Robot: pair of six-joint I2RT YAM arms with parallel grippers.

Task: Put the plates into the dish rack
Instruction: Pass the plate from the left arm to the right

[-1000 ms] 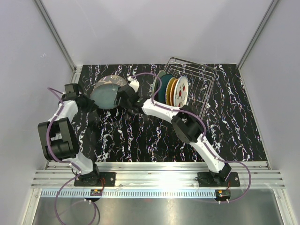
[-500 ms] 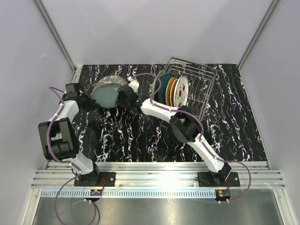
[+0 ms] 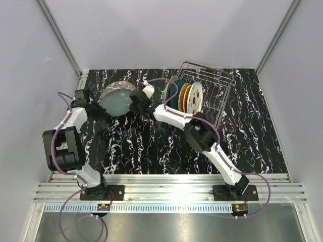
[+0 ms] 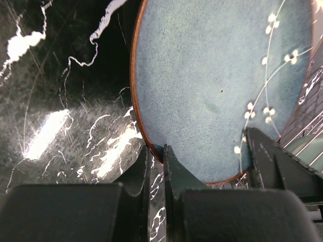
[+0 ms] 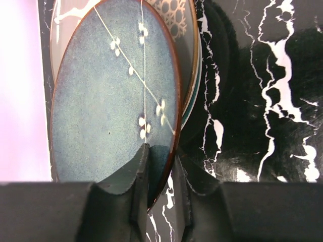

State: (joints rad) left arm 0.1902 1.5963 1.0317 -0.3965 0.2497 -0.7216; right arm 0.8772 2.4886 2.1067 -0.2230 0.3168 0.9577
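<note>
A round blue-grey plate point(image 3: 115, 101) with a brown rim and white blossom sprigs is held tilted, face up, at the back left of the worktop point(image 3: 151, 146). The left gripper point(image 4: 157, 157) and right gripper point(image 5: 160, 156) each pinch its rim from opposite sides. Behind it lies a stack of plates point(image 5: 177, 15), the top one lattice-patterned. To the right stands the silver wire dish rack point(image 3: 222, 96). It holds five plates on edge: pale mint point(image 3: 170, 89), dark teal point(image 3: 177, 100), yellow, orange, and white with red marks point(image 3: 196, 99).
</note>
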